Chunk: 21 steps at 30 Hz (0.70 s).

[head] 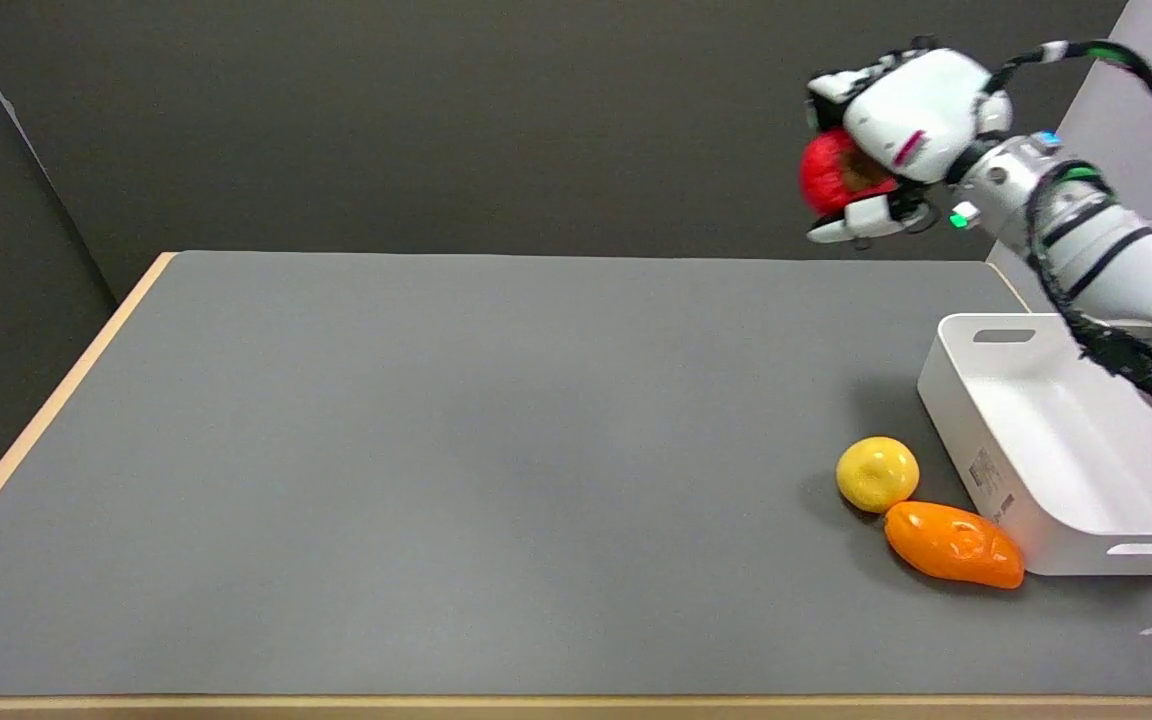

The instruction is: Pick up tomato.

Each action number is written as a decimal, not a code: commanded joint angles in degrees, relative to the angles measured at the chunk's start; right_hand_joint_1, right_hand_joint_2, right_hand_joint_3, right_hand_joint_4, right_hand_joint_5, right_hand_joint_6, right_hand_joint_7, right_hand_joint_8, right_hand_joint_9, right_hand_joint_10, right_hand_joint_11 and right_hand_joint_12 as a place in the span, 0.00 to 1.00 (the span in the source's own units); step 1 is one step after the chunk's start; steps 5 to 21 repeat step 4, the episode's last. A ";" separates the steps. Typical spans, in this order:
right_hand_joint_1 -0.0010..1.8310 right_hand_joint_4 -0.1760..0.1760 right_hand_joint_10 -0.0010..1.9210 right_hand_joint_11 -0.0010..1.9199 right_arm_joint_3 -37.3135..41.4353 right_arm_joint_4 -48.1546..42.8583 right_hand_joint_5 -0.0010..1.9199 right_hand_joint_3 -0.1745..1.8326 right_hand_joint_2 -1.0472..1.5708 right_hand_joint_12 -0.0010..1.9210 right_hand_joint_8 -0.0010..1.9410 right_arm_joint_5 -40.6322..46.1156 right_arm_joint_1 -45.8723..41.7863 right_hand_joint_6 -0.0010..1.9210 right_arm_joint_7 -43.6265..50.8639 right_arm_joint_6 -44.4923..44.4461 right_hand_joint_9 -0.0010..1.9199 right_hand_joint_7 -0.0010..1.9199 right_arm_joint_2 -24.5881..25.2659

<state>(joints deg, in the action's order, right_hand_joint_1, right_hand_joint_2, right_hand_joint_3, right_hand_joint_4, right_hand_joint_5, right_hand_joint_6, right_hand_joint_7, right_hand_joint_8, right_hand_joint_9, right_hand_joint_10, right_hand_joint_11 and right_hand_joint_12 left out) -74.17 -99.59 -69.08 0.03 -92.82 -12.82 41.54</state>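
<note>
With the tomato [824, 172] clasped in the right hand [896, 130], fingers curled around it, high above the grey table [436, 450] and beyond the white bin [1056, 470], pickup looks done.

Lemon [877, 473] behind mango [954, 543], bin [976, 440] right of both

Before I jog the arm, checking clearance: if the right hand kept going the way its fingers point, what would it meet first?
The right hand, holding the tomato, points left, high above the table. That line looks free; depth to the dark back wall is unclear.
</note>
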 commanded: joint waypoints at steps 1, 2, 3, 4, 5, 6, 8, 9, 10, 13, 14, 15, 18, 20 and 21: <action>0.73 0.09 0.74 0.36 22.91 0.99 0.33 0.24 0.81 0.88 0.64 -1.54 -19.78 0.81 -0.31 9.06 0.39 0.46 3.07; 0.73 0.09 0.74 0.36 24.36 1.07 0.33 0.24 0.81 0.88 0.64 -1.46 -21.40 0.81 -0.31 9.46 0.39 0.46 3.87; 0.73 0.08 0.74 0.36 25.12 1.07 0.33 0.24 0.81 0.88 0.64 -1.46 -22.25 0.81 -0.39 9.72 0.39 0.46 4.08; 0.73 0.08 0.74 0.36 26.20 1.14 0.33 0.24 0.81 0.88 0.64 -1.46 -23.33 0.81 -0.39 10.08 0.39 0.46 4.86; 0.73 0.08 0.74 0.36 26.20 1.14 0.33 0.24 0.81 0.88 0.64 -1.46 -23.33 0.81 -0.39 10.08 0.39 0.46 4.86; 0.73 0.08 0.74 0.36 26.20 1.14 0.33 0.24 0.81 0.88 0.64 -1.46 -23.33 0.81 -0.39 10.08 0.39 0.46 4.86; 0.73 0.08 0.74 0.36 26.20 1.14 0.33 0.24 0.81 0.88 0.64 -1.46 -23.33 0.81 -0.39 10.08 0.39 0.46 4.86; 0.73 0.08 0.74 0.36 26.20 1.14 0.33 0.24 0.81 0.88 0.64 -1.46 -23.33 0.81 -0.39 10.08 0.39 0.46 4.86; 0.73 0.08 0.74 0.36 26.20 1.14 0.33 0.24 0.81 0.88 0.64 -1.46 -23.33 0.81 -0.39 10.08 0.39 0.46 4.86; 0.73 0.08 0.74 0.36 26.20 1.14 0.33 0.24 0.81 0.88 0.64 -1.46 -23.33 0.81 -0.39 10.08 0.39 0.46 4.86; 0.73 0.08 0.74 0.36 26.20 1.14 0.33 0.24 0.81 0.88 0.64 -1.46 -23.33 0.81 -0.39 10.08 0.39 0.46 4.86; 0.73 0.08 0.74 0.36 26.20 1.14 0.33 0.24 0.81 0.88 0.64 -1.46 -23.33 0.81 -0.39 10.08 0.39 0.46 4.86; 0.73 0.08 0.74 0.36 26.20 1.14 0.33 0.24 0.81 0.88 0.64 -1.46 -23.33 0.81 -0.39 10.08 0.39 0.46 4.86; 0.73 0.08 0.74 0.36 26.20 1.14 0.33 0.24 0.81 0.88 0.64 -1.46 -23.33 0.81 -0.39 10.08 0.39 0.46 4.86; 0.73 0.08 0.74 0.36 26.20 1.14 0.33 0.24 0.81 0.88 0.64 -1.46 -23.33 0.81 -0.39 10.08 0.39 0.46 4.86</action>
